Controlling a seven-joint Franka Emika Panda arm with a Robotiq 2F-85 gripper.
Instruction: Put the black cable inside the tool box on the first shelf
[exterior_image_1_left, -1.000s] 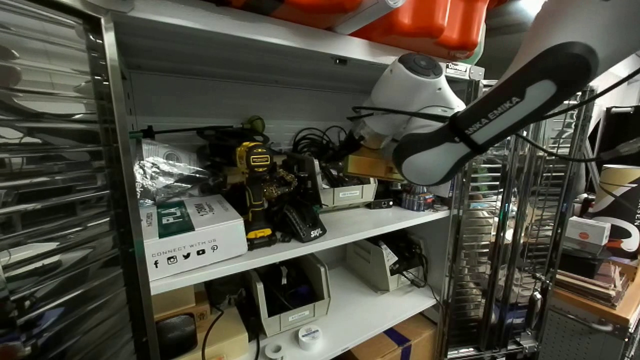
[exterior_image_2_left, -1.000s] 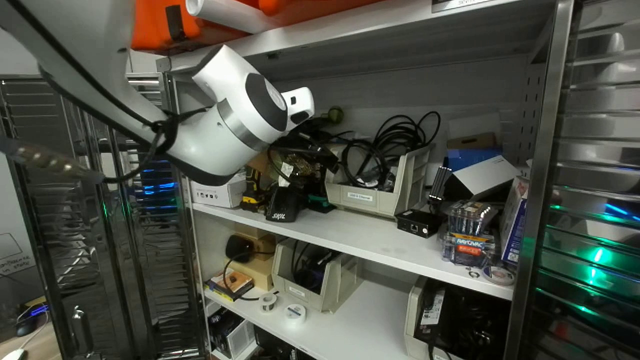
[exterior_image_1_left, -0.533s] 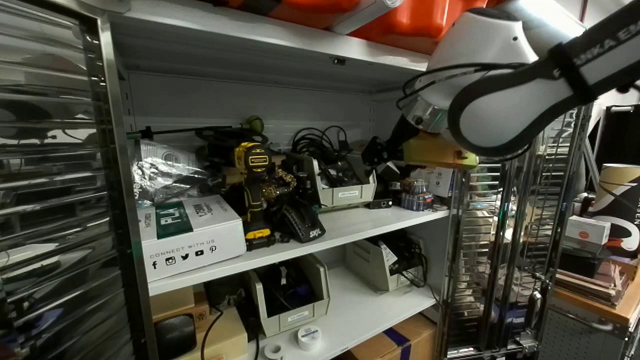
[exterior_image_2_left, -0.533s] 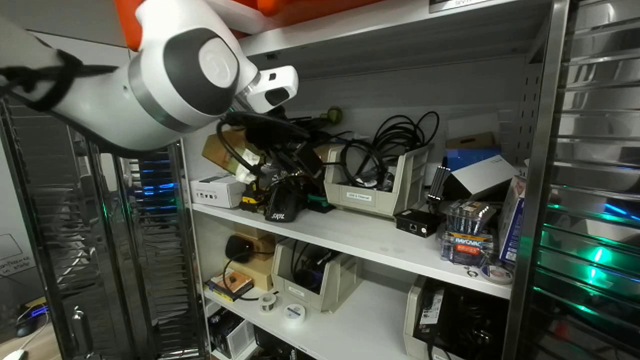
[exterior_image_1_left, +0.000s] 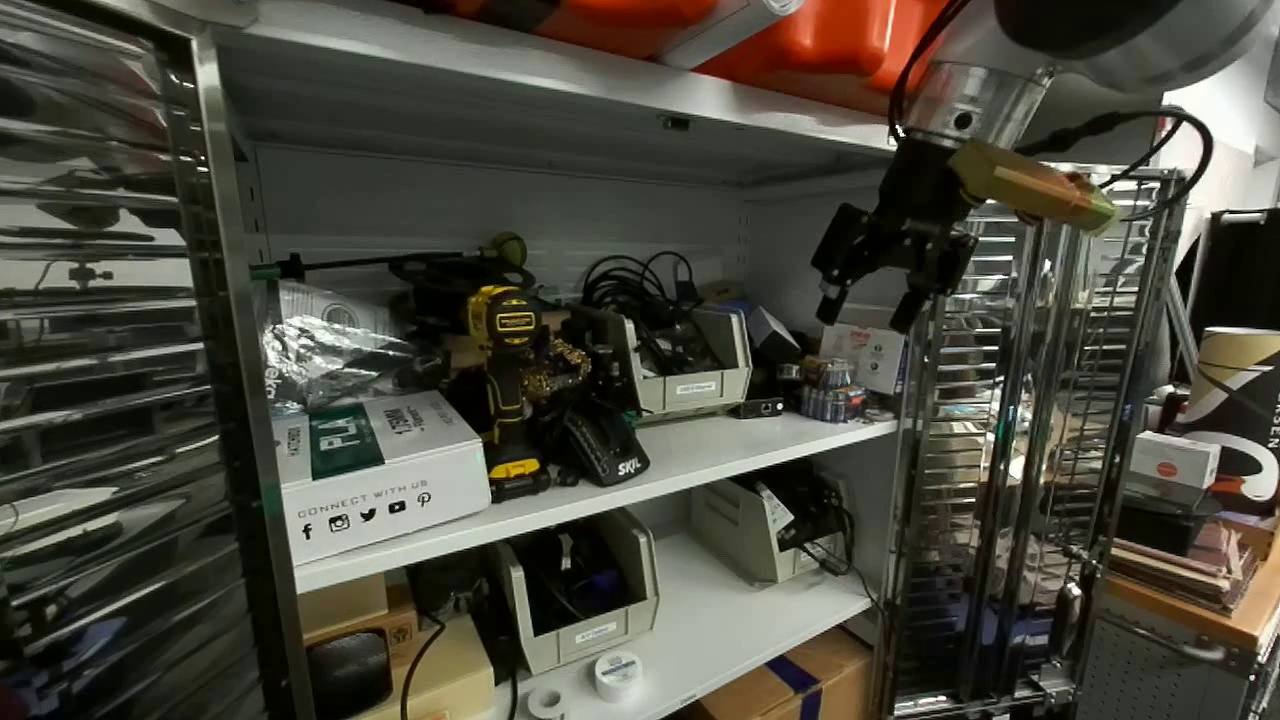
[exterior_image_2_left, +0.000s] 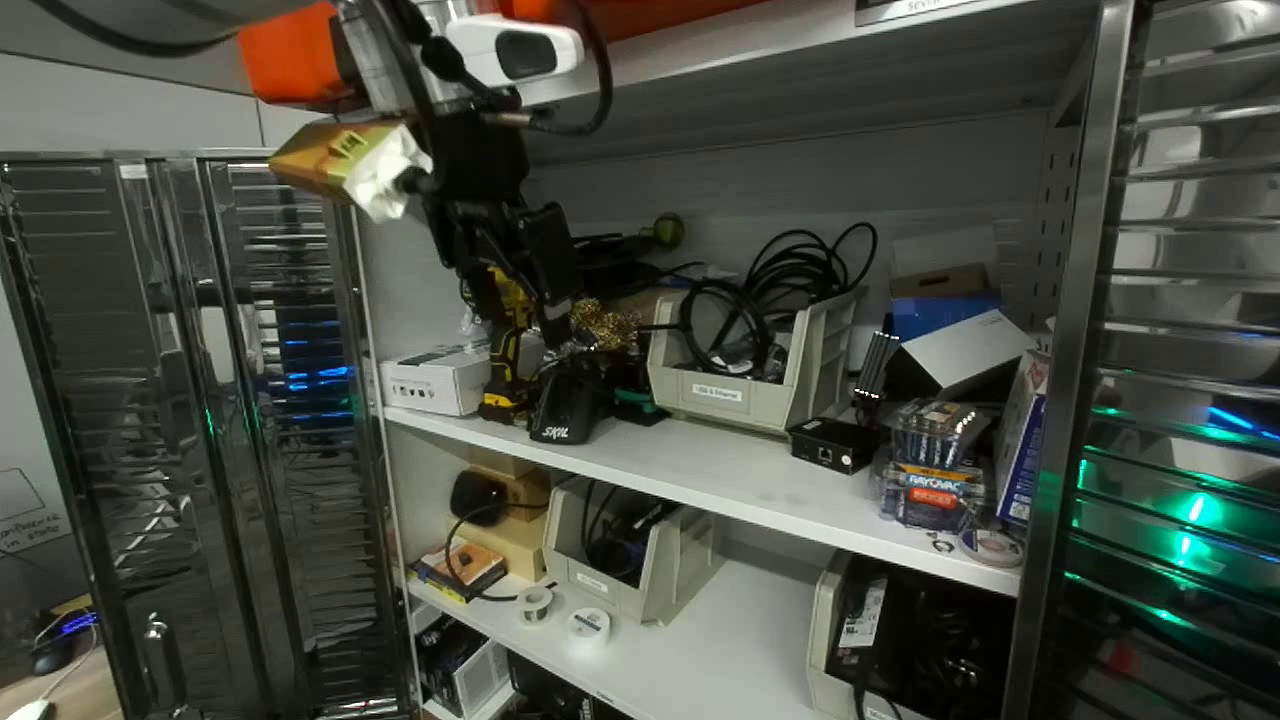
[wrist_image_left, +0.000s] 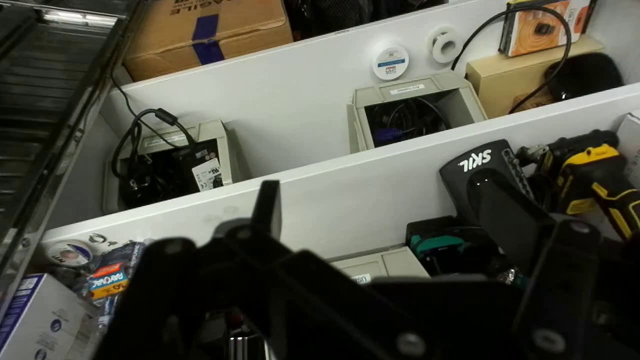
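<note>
Cable, black, lies looped in the bin labelled "USB & Ethernet" on the shelf; the gripper, spread wide, holds nothing. "PLA" on the box reads only in an exterior view.

Black end effector below the silvery wrist, both fingers downward and well apart.

The grey-and-black arm shows a white housing with a dark oval, a silver metal collar, looping black leads, a boxy gold block with a crumpled white end, and a jointed black tool studded with round screw heads.
</note>
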